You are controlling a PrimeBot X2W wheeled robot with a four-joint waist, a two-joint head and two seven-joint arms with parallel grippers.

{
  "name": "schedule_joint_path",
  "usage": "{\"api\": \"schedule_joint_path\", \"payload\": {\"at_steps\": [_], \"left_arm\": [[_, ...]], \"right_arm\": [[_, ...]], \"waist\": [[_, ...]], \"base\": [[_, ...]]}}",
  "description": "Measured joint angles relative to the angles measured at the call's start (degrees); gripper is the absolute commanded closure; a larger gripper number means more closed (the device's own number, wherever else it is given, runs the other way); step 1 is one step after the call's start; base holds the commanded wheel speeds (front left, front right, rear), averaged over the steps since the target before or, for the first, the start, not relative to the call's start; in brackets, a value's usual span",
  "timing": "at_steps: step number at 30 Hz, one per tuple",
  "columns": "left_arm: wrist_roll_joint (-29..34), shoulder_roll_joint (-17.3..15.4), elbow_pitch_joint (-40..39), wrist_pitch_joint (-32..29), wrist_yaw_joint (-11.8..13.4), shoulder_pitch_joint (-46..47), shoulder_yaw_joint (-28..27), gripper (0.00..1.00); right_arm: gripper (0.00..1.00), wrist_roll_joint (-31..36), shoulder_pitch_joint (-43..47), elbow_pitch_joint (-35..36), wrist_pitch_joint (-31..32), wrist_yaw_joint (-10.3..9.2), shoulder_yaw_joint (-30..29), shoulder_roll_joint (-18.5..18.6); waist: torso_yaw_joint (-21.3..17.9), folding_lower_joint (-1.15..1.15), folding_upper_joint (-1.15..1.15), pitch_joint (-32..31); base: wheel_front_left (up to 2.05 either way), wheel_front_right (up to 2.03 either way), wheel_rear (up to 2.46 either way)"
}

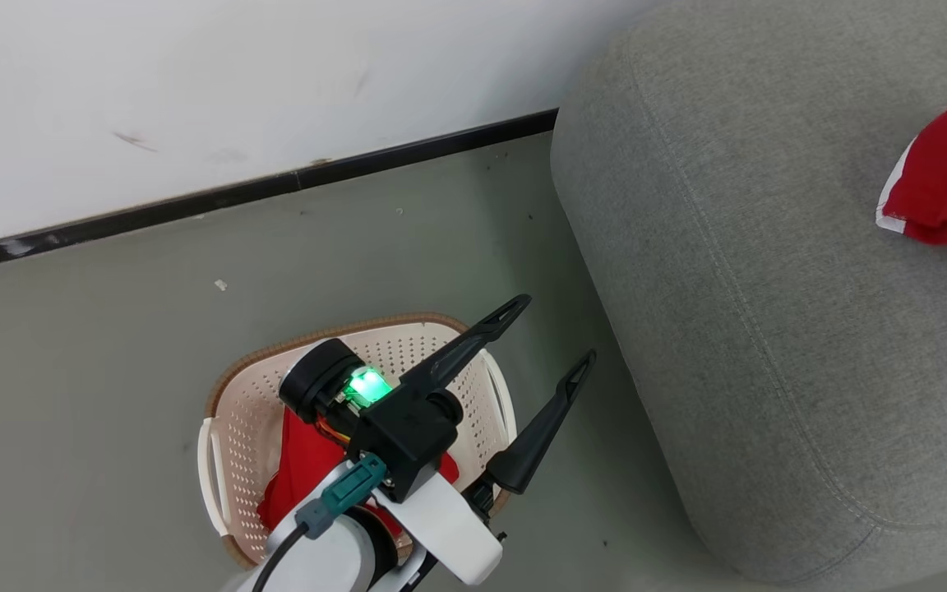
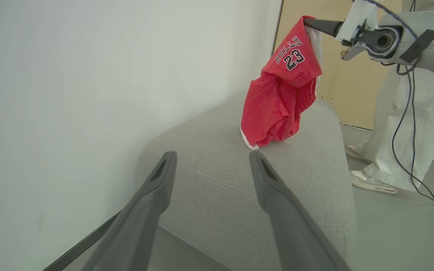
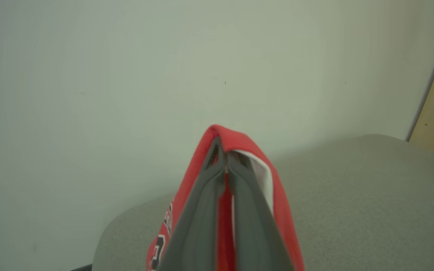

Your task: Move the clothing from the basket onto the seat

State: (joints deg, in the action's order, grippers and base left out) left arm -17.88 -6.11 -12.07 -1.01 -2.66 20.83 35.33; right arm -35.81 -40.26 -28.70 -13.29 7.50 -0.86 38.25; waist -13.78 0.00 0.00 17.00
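- Two tools differ: the right tool (image 3: pixel 222 150) is clamped on a fold of the red jersey (image 2: pixel 281 98), whose hem touches the seat (image 1: pixel 728 329).
- The left tool (image 1: pixel 556 330) is spread wide and empty above the basket (image 1: pixel 408 337).
- More red clothing (image 1: pixel 301 460) lies in the basket. It is probably light and limp, best pinched at a bunched fold.

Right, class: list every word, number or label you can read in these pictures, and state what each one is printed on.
"BULLS": on the red garment, in black-and-white letters.
"23": just beneath that word, on the same garment.
Right wrist view: the print low on that garment is cut off and blurred, so it is unreadable.
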Motion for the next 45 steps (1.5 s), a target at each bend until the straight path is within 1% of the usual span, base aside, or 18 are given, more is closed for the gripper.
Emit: {"api": "schedule_joint_path", "payload": {"at_steps": [3, 8, 15, 19, 20, 21, 22, 23, 24, 25, 30, 35, 39, 45], "left_arm": [[0.36, -0.04, -0.08, -0.49, -0.08, 0.26, 0.69, 0.0], [0.48, -0.14, -0.24, -0.92, -0.48, 1.7, 1.18, 0.0], [0.85, -0.22, -0.21, -1.3, -1.1, 2.84, 1.89, 0.0], [0.79, -0.13, 0.07, -1.26, -1.53, 4.55, 1.91, 0.0], [0.75, -0.09, 0.19, -1.15, -1.54, 4.65, 1.9, 0.0], [0.46, 0.0, 1.03, -0.52, -1.75, 4.65, 1.81, 0.0], [0.32, -0.13, 1.6, -0.25, -1.8, 4.64, 1.46, 0.0], [0.32, -0.41, 1.97, 0.0, -1.8, 4.64, 1.05, 0.0], [0.25, -0.7, 2.1, 0.1, -1.8, 4.64, 0.6, 0.0], [0.24, -0.96, 2.25, 0.18, -1.8, 4.64, 0.31, 0.0], [-0.24, -1.1, 3.58, 1.34, -1.79, 4.53, -0.66, 0.0], [-0.83, -1.12, 4.68, 2.71, -1.77, 4.36, -1.63, 0.0], [-1.35, -1.15, 5.52, 3.81, -1.45, 3.88, -2.97, 0.0], [-1.93, -1.47, 7.02, 5.92, -0.49, 2.11, -5.25, 0.0]], "right_arm": [[1.0, 1.13, 0.42, -2.33, -0.41, 0.0, 1.61, -1.33], [1.0, 1.14, 2.92, -5.25, -0.52, 0.0, 2.75, -5.65], [1.0, 2.22, 3.81, -7.11, -0.92, 0.01, 3.66, -7.64], [1.0, 3.39, 4.03, -7.03, -1.04, 0.01, 4.28, -7.51], [0.92, 3.64, 4.46, -7.02, -1.08, 0.01, 4.42, -7.51], [0.67, 4.01, 5.59, -7.0, -1.08, 0.01, 4.21, -7.76], [0.5, 4.19, 5.84, -6.84, -1.08, 0.01, 4.08, -8.23], [0.18, 4.22, 5.84, -6.64, -1.08, 0.01, 4.03, -8.92], [0.11, 4.49, 5.84, -6.09, -1.08, 0.03, 4.04, -9.49], [0.0, 4.89, 5.86, -5.3, -1.08, 0.02, 3.98, -9.79], [0.0, 6.06, 6.91, -2.6, -1.1, 0.01, 3.92, -10.26], [0.0, 6.62, 11.44, 0.45, -1.1, 0.01, 6.43, -12.38], [0.0, 7.34, 14.45, 3.23, -1.1, 0.02, 7.39, -13.35], [0.0, 9.62, 16.85, 8.34, -1.11, 0.01, 5.49, -14.75]], "waist": [[0.62, 0.0, 0.0, 1.28], [1.58, 0.0, 0.0, 3.28], [2.76, 0.0, 0.0, 5.63], [3.44, 0.0, 0.0, 6.64], [3.64, 0.0, 0.0, 6.84], [4.08, 0.0, 0.0, 7.1], [4.21, 0.0, 0.0, 7.09], [4.2, 0.0, 0.0, 6.99], [4.15, 0.0, 0.0, 6.89], [4.08, 0.0, 0.0, 6.8], [3.71, 0.0, 0.0, 6.19], [3.31, 0.0, 0.0, 5.26], [3.01, 0.0, 0.0, 4.28], [2.68, 0.0, 0.0, 2.58]], "base": [[0.0, 0.0, 0.0], [0.0, 0.0, 0.0], [0.0, 0.0, 0.0], [0.0, 0.0, 0.0], [0.0, 0.0, 0.0], [0.0, 0.0, 0.0], [0.0, 0.0, 0.0], [0.0, 0.0, 0.0], [0.0, 0.0, 0.0], [0.0, 0.0, 0.0], [0.0, 0.0, 0.0], [0.0, 0.0, 0.0], [0.0, 0.0, 0.0], [0.0, 0.0, 0.0]]}}
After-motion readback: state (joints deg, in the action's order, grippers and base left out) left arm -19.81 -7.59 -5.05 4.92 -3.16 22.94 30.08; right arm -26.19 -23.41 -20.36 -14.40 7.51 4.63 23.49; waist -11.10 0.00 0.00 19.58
